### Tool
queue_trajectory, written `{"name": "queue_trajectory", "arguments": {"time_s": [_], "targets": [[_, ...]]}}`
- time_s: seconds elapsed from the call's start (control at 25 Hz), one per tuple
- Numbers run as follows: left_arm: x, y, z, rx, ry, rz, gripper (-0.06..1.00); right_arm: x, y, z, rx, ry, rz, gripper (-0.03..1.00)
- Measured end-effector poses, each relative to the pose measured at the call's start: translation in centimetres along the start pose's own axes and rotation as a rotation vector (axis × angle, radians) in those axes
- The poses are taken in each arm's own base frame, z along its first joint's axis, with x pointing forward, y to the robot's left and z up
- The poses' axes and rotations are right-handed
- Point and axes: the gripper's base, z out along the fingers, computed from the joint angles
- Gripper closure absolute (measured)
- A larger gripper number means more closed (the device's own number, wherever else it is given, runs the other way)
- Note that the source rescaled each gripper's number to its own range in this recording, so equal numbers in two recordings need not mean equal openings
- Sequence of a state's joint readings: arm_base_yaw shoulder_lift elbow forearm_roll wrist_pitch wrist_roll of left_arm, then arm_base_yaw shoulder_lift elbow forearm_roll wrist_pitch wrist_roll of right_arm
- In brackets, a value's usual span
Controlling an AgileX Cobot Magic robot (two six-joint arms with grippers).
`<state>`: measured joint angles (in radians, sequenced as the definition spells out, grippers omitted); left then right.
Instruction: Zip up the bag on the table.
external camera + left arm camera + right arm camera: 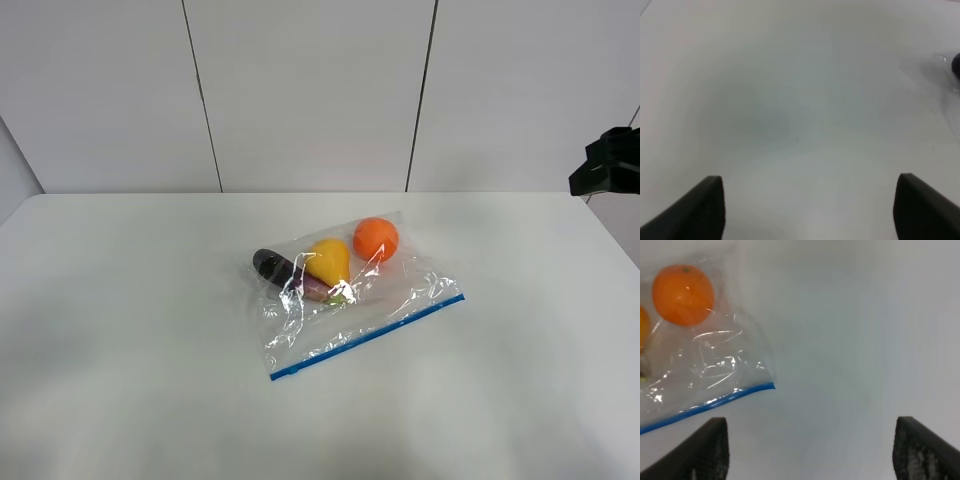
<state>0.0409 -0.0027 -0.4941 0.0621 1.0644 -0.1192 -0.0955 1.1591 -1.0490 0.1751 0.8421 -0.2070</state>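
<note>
Black fingers of my left gripper (809, 210) and right gripper (810, 450) both stand spread wide, holding nothing above the table (120, 330). Beyond them, I see the bag (350, 300) lying flat mid-table, its blue zipper strip (368, 336) nearest me.

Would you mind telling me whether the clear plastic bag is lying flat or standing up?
Lying flat: the clear plastic bag rests on the white table, blue zipper strip along its near edge.
</note>
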Motion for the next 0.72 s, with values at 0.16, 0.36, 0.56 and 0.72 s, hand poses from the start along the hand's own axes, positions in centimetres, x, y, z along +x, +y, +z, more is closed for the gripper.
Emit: {"name": "queue_trajectory", "arguments": {"time_s": [0.16, 0.36, 0.56, 0.72], "targets": [[0.0, 0.0, 0.0, 0.000, 0.000, 0.000, -0.06, 0.6, 0.5, -2.9, 0.002, -0.050, -0.013, 0.01], [0.0, 0.0, 0.0, 0.000, 0.000, 0.000, -0.06, 1.7, 1.1, -6.3, 0.002, -0.111, -0.025, 0.01], [0.0, 0.0, 0.0, 0.000, 0.000, 0.000, -0.06, 2.8, 1.5, -9.0, 0.005, -0.175, -0.035, 0.01], [0.0, 0.0, 0.0, 0.000, 0.000, 0.000, -0.06, 3.8, 1.9, -10.9, 0.006, -0.213, -0.040, 0.01]]}}
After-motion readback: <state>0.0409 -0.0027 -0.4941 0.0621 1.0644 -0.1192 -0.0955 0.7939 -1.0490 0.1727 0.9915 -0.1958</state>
